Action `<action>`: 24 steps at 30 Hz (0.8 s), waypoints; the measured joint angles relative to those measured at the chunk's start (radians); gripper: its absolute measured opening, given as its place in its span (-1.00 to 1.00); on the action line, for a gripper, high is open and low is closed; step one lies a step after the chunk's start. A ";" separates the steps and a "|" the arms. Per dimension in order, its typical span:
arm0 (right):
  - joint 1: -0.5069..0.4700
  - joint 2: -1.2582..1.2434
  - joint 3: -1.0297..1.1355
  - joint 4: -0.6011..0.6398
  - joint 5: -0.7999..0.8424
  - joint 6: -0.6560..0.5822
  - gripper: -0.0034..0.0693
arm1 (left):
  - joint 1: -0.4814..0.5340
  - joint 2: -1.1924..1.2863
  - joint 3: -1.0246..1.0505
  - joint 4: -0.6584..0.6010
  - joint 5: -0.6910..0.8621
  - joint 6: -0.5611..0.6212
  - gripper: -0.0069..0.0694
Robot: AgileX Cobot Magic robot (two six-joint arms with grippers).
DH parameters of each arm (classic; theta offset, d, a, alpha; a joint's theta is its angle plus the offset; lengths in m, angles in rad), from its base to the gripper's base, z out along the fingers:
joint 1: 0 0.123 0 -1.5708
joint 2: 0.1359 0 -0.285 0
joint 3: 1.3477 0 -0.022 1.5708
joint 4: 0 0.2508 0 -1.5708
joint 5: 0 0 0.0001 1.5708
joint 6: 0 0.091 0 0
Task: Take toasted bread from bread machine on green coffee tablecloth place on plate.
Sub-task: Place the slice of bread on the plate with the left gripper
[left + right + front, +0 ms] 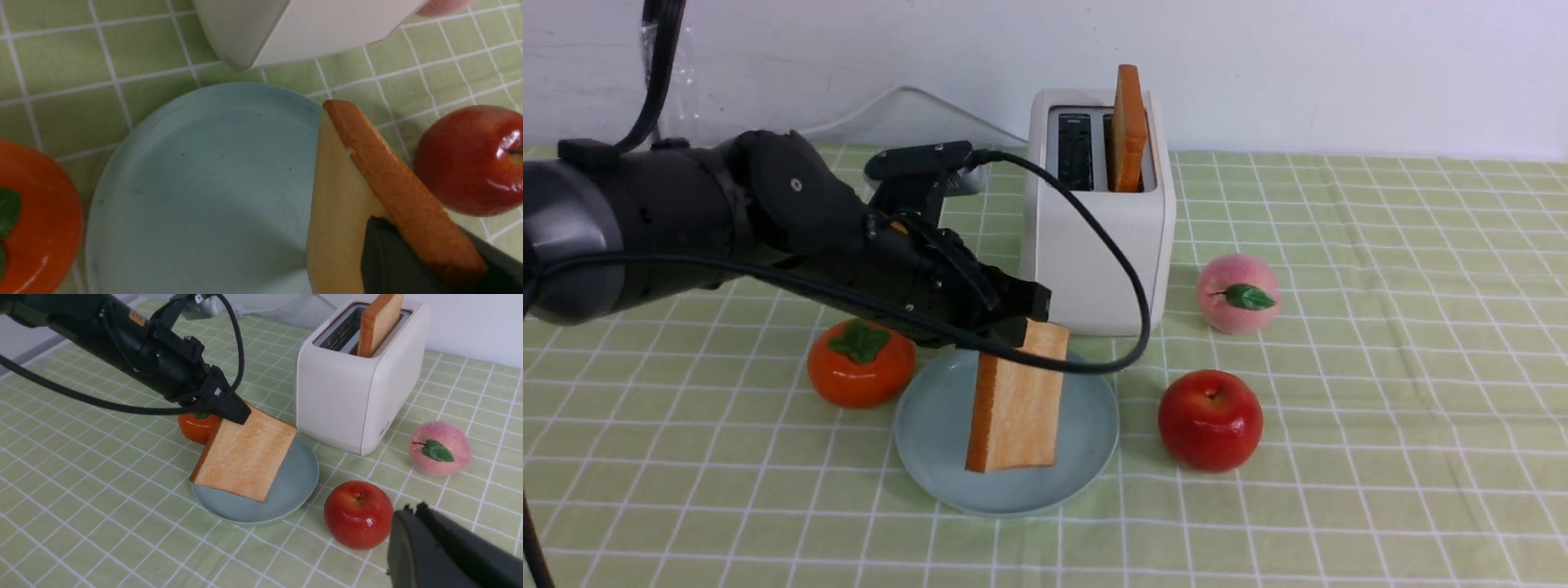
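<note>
Now, L gripper (1025, 314) tight on toast slice (1017, 408), slanted over plate (929, 441); R gripper (412, 516) closed

A green cloth (1380, 245) fills the lower frame. On it sit a white toaster (1094, 261), top middle, a blue plate (931, 441) below — and a persimmon (860, 363), apple (1210, 420) and peach (1238, 292).
</note>
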 joint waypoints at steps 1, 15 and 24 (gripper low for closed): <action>0.000 0.000 0.000 0.000 0.000 0.000 -0.92 | 0.000 0.003 -0.001 -0.021 0.000 0.018 -0.55; 0.000 0.000 0.000 0.000 0.000 0.000 -0.92 | -0.001 0.064 -0.011 -0.111 -0.055 0.076 -0.54; 0.000 0.000 0.000 0.000 0.001 0.000 -0.91 | -0.001 0.058 -0.010 -0.069 -0.042 0.076 0.41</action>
